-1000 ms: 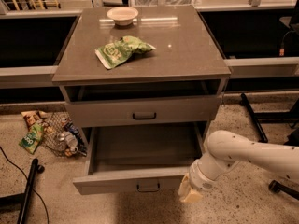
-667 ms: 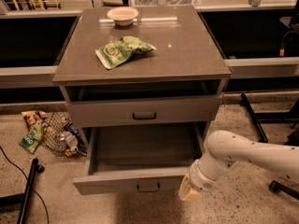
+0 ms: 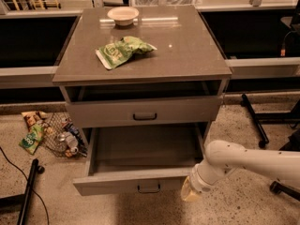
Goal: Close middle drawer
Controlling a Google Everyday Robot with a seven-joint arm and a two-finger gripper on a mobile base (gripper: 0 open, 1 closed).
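Middle drawer (image 3: pixel 117 185): pulled far out of the cabinet (image 3: pixel 192 50), toward the camera, with the grey inside bare and open to view. Flat front facing the camera, low in the picture. Long axis of the front running left to right; sides running back into the cabinet body. Small dark pull handle (image 3: pixel 149 189) at the middle of the front.

At the right end of that front, the gripper (image 3: pixel 190 194): pale cream tip, right against or just beside the drawer's right front corner; contact not clear. Open or closed: cannot tell. Behind it, the white arm (image 3: pixel 253 161), reaching in from the right edge of the picture.

Above the open drawer, the upper drawer (image 3: pixel 103 112), grey front with its own dark handle (image 3: pixel 144 116), out only a little, with a dark gap between it and the cabinet top.

On the cabinet top, a crumpled green bag (image 3: pixel 124 50) left of centre, and a pale bowl (image 3: pixel 123 15) near the back edge, apart from each other.

On the speckled floor to the left of the cabinet, a wire basket (image 3: pixel 58 132) with snack packets (image 3: pixel 32 138) beside it. To the right, a black stand leg (image 3: pixel 255 121).
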